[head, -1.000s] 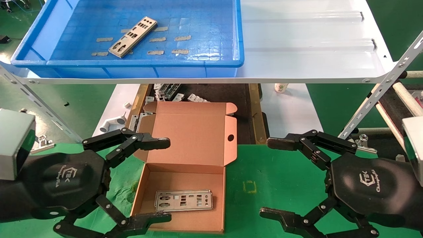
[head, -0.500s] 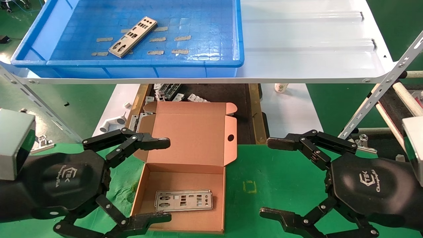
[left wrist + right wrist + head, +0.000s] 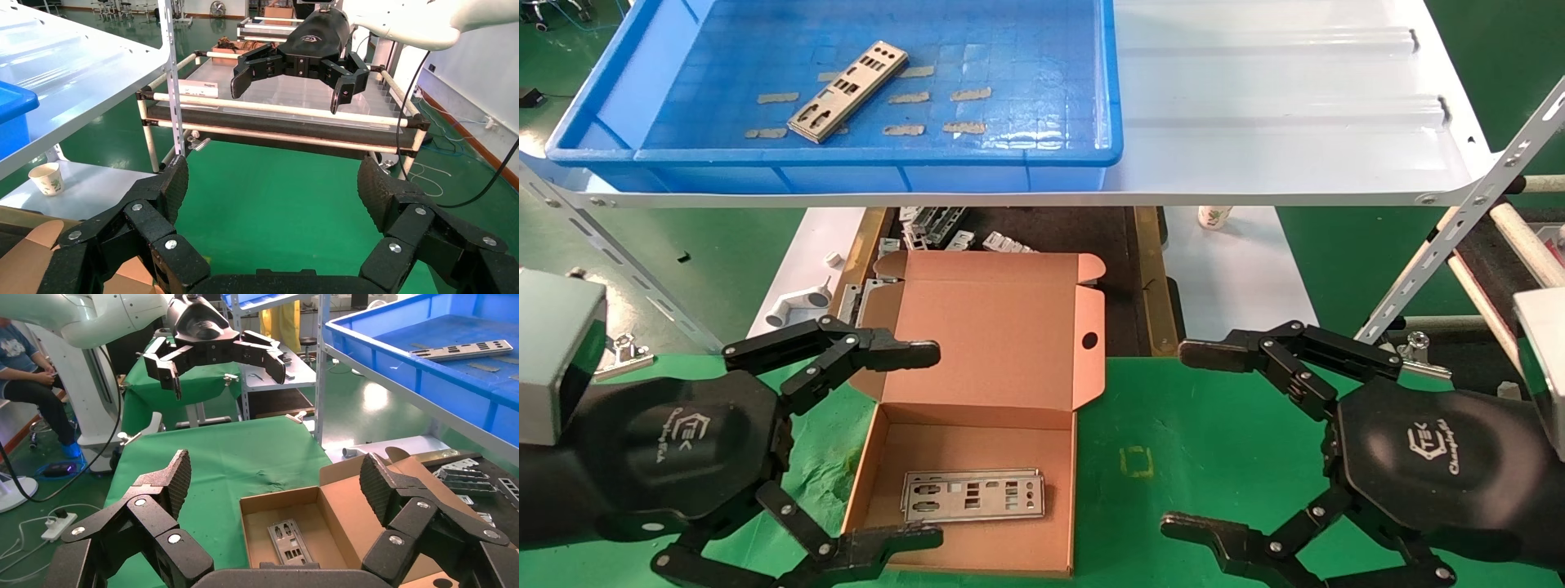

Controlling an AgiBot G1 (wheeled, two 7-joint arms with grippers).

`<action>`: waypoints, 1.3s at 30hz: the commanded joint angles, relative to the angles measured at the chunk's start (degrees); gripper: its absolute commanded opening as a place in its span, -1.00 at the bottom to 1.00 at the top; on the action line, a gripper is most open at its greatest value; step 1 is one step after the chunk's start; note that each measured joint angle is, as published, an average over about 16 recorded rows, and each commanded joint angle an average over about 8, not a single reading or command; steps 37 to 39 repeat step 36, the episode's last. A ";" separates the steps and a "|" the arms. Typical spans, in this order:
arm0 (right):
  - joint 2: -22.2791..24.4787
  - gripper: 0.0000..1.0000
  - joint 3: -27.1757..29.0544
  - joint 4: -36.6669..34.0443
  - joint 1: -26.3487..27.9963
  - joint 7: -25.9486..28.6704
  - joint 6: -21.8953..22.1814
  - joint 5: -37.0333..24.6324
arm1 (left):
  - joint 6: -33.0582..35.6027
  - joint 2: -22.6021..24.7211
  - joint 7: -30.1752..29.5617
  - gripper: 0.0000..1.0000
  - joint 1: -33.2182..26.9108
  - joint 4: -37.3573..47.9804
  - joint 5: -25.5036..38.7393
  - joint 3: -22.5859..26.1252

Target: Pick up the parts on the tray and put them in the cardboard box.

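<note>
Part [image 3: 848, 91]: in tray [image 3: 1042, 151], 11 o'clock. Box [image 3: 977, 445] holds one. Left gripper [image 3: 878, 445], right gripper [image 3: 1197, 441]: wide, empty. Next: fetch it.

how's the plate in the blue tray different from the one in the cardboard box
The plate in the tray lies diagonally on the blue tray, up on the white shelf; the plate in the box lies roughly square to the walls of the cardboard box, down on the green table. The first still awaits picking; the second is already packed. Both are thin silver plates with punched cutouts, lying flat and untouched by either gripper.
</note>
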 commanded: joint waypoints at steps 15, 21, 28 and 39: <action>0.00 1.00 0.00 0.00 0.00 0.00 0.00 0.00 | 0.00 0.00 0.00 1.00 0.00 0.00 0.00 0.00; 0.00 1.00 0.00 0.00 0.00 0.00 0.00 0.00 | 0.00 0.00 0.00 1.00 0.00 0.00 0.00 0.00; 0.00 1.00 0.00 0.00 0.00 0.00 0.00 0.00 | 0.00 0.00 0.00 1.00 0.00 0.00 0.00 0.00; 0.00 1.00 0.00 0.00 0.00 0.00 0.00 0.00 | 0.00 0.00 0.00 1.00 0.00 0.00 0.00 0.00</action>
